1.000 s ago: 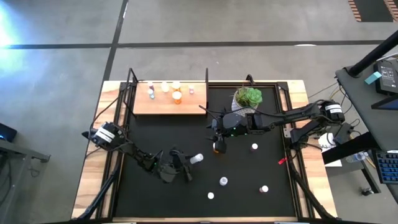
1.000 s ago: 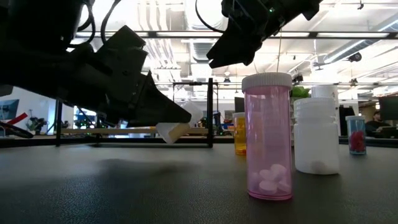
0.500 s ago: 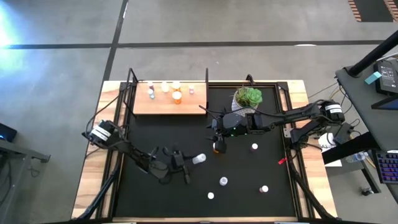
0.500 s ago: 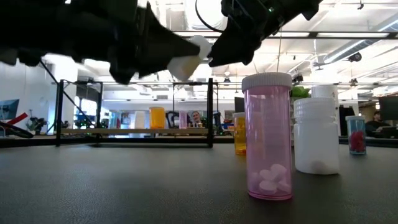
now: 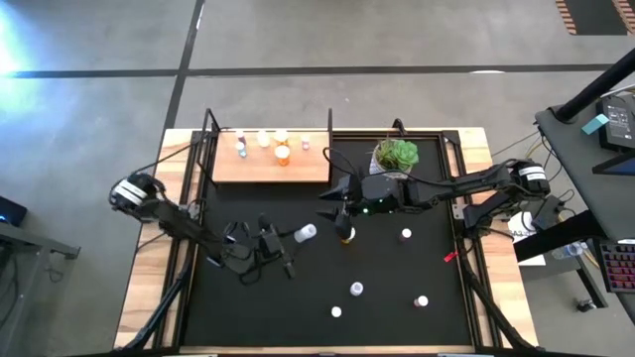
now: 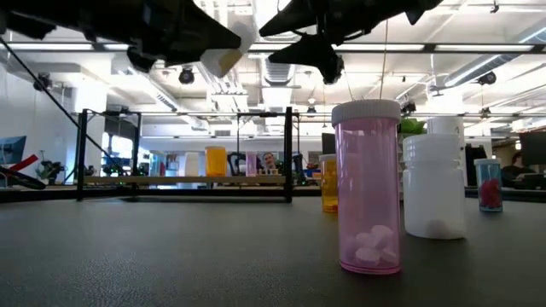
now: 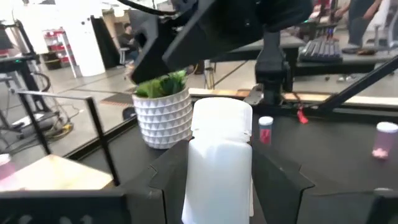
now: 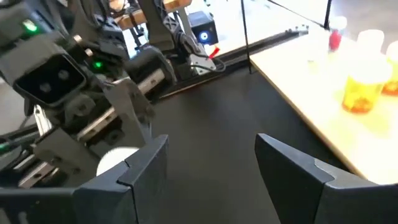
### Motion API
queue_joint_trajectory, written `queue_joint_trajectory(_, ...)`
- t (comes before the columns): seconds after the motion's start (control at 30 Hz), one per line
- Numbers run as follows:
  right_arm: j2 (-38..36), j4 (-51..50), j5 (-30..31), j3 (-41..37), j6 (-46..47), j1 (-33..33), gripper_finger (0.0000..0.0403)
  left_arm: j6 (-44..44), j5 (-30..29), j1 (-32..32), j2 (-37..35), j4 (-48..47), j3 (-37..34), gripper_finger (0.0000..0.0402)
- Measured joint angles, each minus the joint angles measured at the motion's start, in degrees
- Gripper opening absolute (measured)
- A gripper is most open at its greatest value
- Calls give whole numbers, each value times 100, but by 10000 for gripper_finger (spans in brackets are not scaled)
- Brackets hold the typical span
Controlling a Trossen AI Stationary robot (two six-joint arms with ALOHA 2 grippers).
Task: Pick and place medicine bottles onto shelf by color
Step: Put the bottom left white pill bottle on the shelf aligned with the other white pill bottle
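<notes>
Our left gripper (image 7: 219, 186) squeezes a white bottle (image 5: 306, 233) up off the black mat (image 5: 397, 278) so we can carry it to the shelf (image 5: 270, 159). Our right gripper (image 8: 211, 168) waits wide apart and empty, just beside the shelf.

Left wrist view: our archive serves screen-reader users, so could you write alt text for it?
The left tool grips a white medicine bottle with a white cap between its dark fingers. Beyond it stand a white pot with a green plant and the other dark arm above the black mat.
</notes>
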Motion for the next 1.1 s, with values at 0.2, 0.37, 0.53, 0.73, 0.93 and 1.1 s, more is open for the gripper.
queue_joint_trajectory(0.2, 0, 42, -12, 0, 27, 11, 228, -106, -46, 0, -522, -598, -144, 139)
queue_joint_trajectory(0.37, 0, 540, -11, 0, 23, 11, 228, -113, -17, 0, -576, -595, -231, 139)
queue_joint_trajectory(0.53, 0, 749, -56, 0, 21, 11, 228, -119, -15, 0, -574, -603, -258, 139)
queue_joint_trajectory(0.73, 0, 610, -311, 0, 26, 9, 228, -107, 5, 15, -574, -605, -258, 139)
queue_joint_trajectory(0.93, 0, 536, -1099, 0, 309, 46, 228, 44, 173, 39, -574, -603, -255, 139)
queue_joint_trajectory(1.1, 0, 355, -1282, 0, 156, 180, 228, 51, 920, 101, -543, -605, -224, 139)
